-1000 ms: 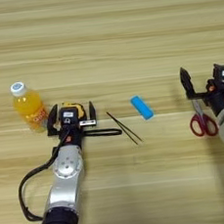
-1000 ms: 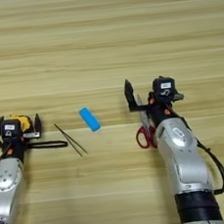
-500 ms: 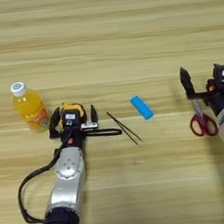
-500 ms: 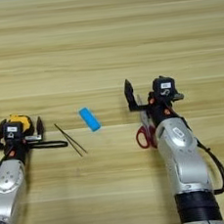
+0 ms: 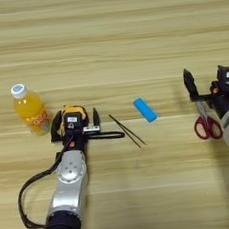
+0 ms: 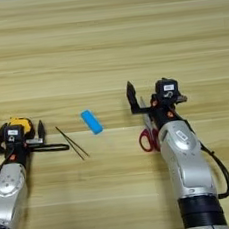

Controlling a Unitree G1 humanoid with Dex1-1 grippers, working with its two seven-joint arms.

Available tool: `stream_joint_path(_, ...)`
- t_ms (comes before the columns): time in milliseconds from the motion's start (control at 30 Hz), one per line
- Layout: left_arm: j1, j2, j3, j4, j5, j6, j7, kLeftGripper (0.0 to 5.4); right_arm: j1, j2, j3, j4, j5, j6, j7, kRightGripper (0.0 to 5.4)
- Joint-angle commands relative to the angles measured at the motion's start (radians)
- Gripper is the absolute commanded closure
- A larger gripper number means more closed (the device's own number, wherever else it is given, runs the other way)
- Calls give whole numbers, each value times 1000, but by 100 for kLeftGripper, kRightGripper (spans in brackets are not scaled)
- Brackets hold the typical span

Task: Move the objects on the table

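Pale wooden planks run crosswise over the whole tabletop (image 5: 107, 36), and the far half of it carries nothing but grain lines. Near the left side an orange-juice bottle (image 5: 29, 110) with a white cap stands upright, just beside the left pincer (image 5: 74, 123). That pincer sits right over the yellow-black tape measure (image 5: 74, 112), its two black fingers spread to either side of the case, so most of the case is hidden behind the wrist; whether the fingers actually press on it I cannot tell. The tape measure's black strap (image 5: 108, 135) trails out to the right along the wood, its end near the thin black tweezers (image 5: 127, 130), which lie slantwise. A blue block (image 5: 145, 109) lies a little further right, apart from the tweezers. Well over to the right, the right pincer (image 6: 147, 98) hangs above the red-handled scissors (image 6: 148, 135), fingers apart and holding nothing; the arm covers part of the blades and part of the handles, leaving the red loops showing at its left.
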Motion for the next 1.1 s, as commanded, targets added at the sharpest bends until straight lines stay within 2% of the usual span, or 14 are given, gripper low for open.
stream_joint_path(33, -8, 1, 4, 16, -3, -3, 4, 3, -10, 3, 2, -9, 0, 4, 3, 0)
stream_joint_path(433, -11, 0, 9, 25, -16, -28, -11, 123, -13, 1, 1, 1, -2, 4, 2, 0)
stream_joint_path(733, -3, -3, 6, -1, -17, -41, -24, 123, -12, 1, 1, 0, -4, 4, 1, 0)
stream_joint_path(900, 4, -5, -5, -49, -24, -95, -54, 123, -10, 2, 2, -2, -4, 5, 1, 0)
stream_joint_path(1100, 24, -15, -23, -139, -35, -108, -94, 123, -10, 2, 2, -3, -5, 4, 1, 0)
